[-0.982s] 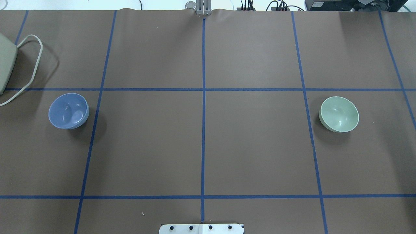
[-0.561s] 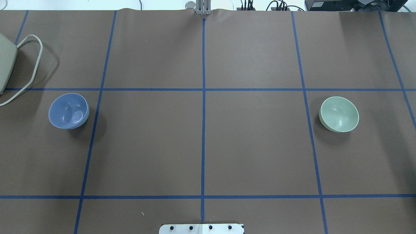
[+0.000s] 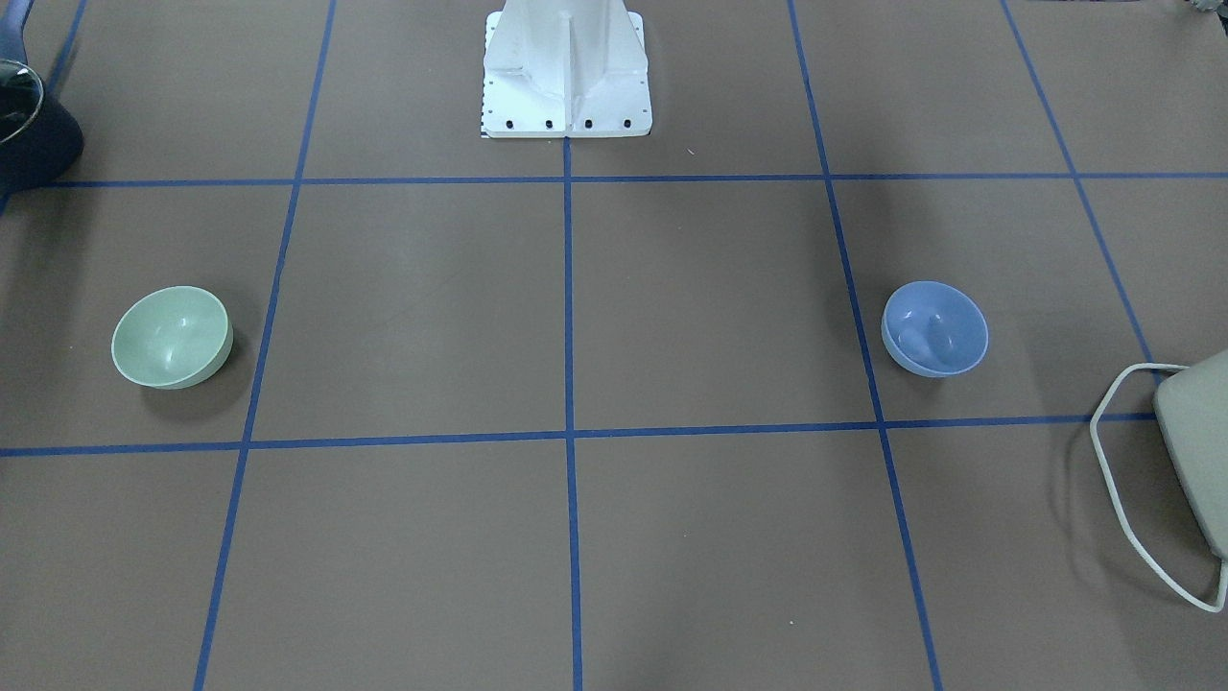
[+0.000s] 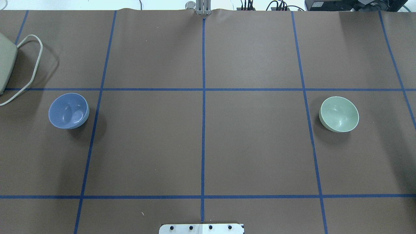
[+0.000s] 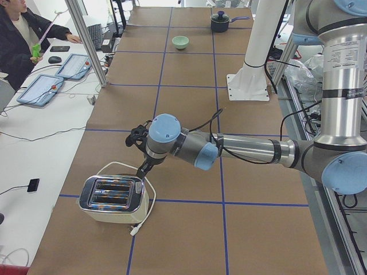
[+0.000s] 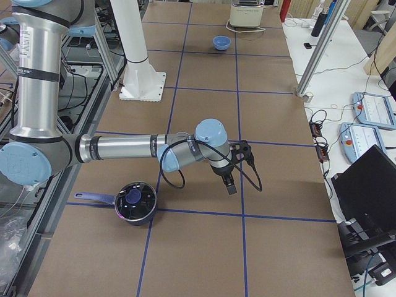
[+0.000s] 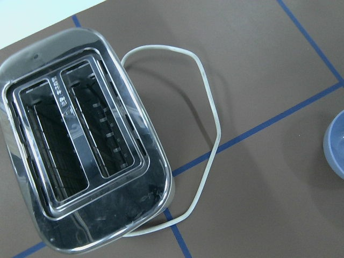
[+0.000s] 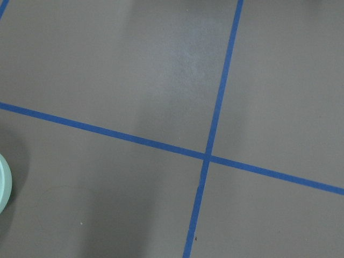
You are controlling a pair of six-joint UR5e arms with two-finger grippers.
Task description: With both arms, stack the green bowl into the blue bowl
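Observation:
The green bowl [image 4: 339,114] sits upright on the right of the brown table; it also shows in the front view [image 3: 173,337] and far off in the left view [image 5: 180,42]. The blue bowl [image 4: 68,110] sits upright on the left, also in the front view [image 3: 934,328]. Both bowls are empty. My left gripper [image 5: 140,171] hangs over the toaster, off the overhead view; its wrist view catches the blue bowl's rim [image 7: 336,145]. My right gripper [image 6: 229,185] hangs beyond the green bowl, whose rim edges its wrist view [image 8: 2,183]. I cannot tell whether either gripper is open or shut.
A toaster [image 5: 113,199] with a looped white cord [image 4: 31,65] stands at the table's left end. A dark navy pot with a glass lid [image 6: 134,202] stands at the right end. The white pedestal base [image 3: 566,86] is at the robot's edge.

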